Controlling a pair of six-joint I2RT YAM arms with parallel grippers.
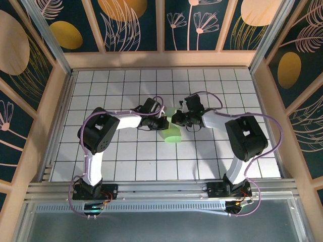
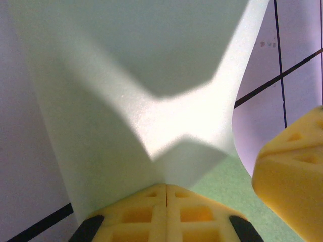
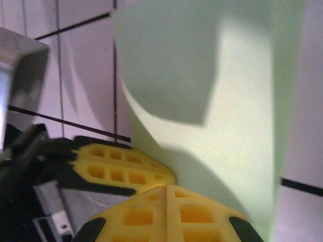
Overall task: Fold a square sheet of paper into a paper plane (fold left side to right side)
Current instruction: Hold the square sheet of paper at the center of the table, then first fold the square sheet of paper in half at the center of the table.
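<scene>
Mid L-to-R fold, I reckon: thin pale-green square sheet of paper (image 1: 171,134) arches up at centre of white grid-tiled table (image 1: 126,156), L gripper (image 2: 166,194) & R gripper (image 3: 166,194) both pinched shut on its edge, side by side; next prob. needs edges lowered together & crease pressed flat.

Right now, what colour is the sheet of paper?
The sheet is pale green; the right wrist view shows it best.

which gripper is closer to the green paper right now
Neither, it's a tie. The left gripper comes in from the left and the right gripper from the right. Both are shut on the square sheet of paper, with their fingertips close together.
</scene>
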